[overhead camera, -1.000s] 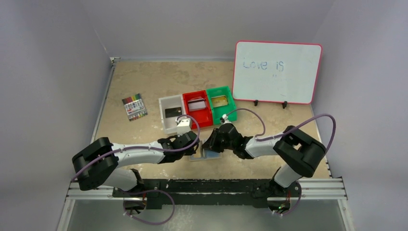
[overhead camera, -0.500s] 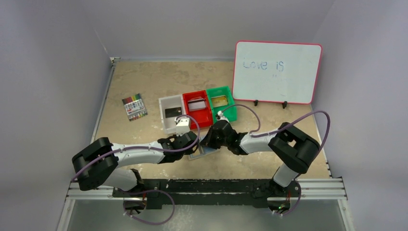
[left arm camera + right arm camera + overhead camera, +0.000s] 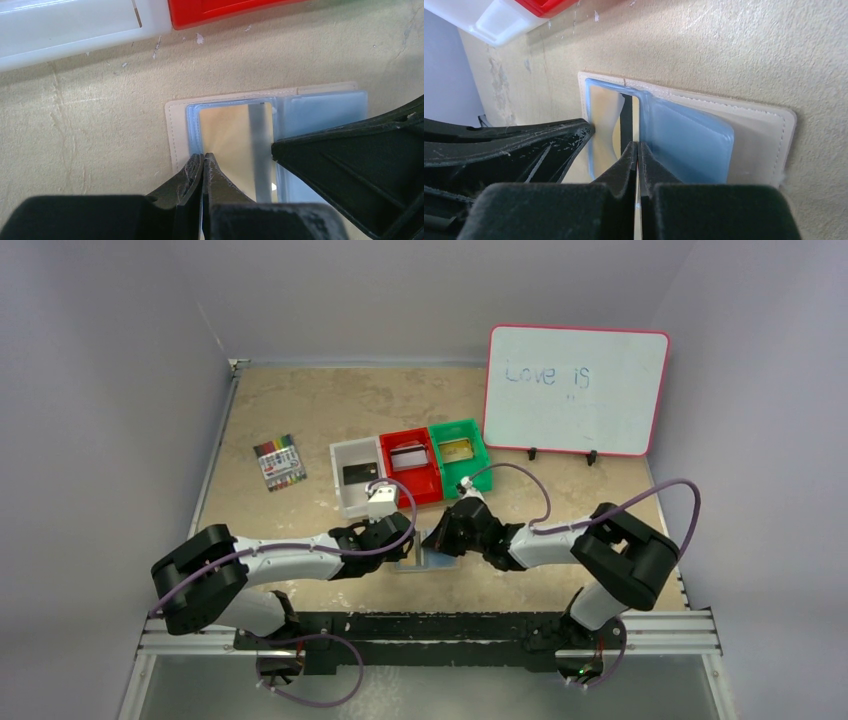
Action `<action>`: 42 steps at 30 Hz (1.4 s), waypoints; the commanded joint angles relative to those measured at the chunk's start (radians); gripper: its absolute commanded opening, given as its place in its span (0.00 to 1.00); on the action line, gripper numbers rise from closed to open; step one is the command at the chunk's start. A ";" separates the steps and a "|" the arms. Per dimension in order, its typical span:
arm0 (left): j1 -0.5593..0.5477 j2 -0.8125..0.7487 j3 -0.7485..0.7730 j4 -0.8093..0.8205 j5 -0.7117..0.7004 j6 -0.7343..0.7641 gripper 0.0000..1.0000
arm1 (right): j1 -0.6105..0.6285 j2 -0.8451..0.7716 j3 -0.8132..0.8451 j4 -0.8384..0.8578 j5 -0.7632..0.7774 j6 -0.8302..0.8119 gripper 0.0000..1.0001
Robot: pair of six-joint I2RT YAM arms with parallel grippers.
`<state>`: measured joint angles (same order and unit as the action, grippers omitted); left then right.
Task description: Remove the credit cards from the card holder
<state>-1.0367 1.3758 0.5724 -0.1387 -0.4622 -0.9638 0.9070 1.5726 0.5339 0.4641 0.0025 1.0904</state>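
Observation:
The card holder [image 3: 424, 563] lies open on the table, beige outside [image 3: 176, 131] with pale blue sleeves [image 3: 689, 135]. A gold credit card [image 3: 229, 135] with a dark stripe [image 3: 626, 117] sits in its left sleeve. My left gripper [image 3: 204, 156] is shut, tips down on the sleeve's left edge by the card. My right gripper [image 3: 638, 145] is shut too, its tips at the card's striped edge beside the raised blue sleeve. Whether it pinches anything does not show. In the top view both grippers [image 3: 398, 545] [image 3: 436, 540] meet over the holder.
Behind the holder stand a white bin [image 3: 345, 495] with a black card, a red bin [image 3: 433, 480] with a pale card and a green bin [image 3: 481, 458] with a tan one. A marker pack [image 3: 280, 463] lies at the left, a whiteboard [image 3: 575, 390] at the back right.
The right gripper closed its jaws, swinging left toward the left gripper and then back a little. The left arm stayed put; the holder tilted, then turned back nearly straight.

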 commanded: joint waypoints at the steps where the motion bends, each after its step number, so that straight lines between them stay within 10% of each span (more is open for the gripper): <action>1: -0.013 0.034 -0.020 -0.056 0.070 0.022 0.00 | 0.009 -0.023 -0.044 0.101 -0.048 0.042 0.00; 17: -0.014 -0.027 -0.058 -0.009 0.103 0.079 0.00 | 0.009 -0.109 -0.150 0.189 -0.054 0.117 0.00; 24: -0.015 -0.048 -0.061 -0.004 0.115 0.112 0.00 | 0.006 -0.016 -0.153 0.322 -0.116 0.147 0.24; 31: -0.015 -0.052 -0.069 -0.016 0.114 0.107 0.00 | 0.000 0.015 -0.203 0.391 -0.106 0.205 0.26; 42: -0.016 -0.026 -0.065 -0.013 0.121 0.097 0.00 | 0.001 -0.081 -0.200 0.220 -0.037 0.204 0.26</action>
<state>-1.0439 1.3258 0.5270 -0.0937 -0.3737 -0.8780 0.9092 1.5208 0.3389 0.7403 -0.0822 1.2823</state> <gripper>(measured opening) 0.006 0.264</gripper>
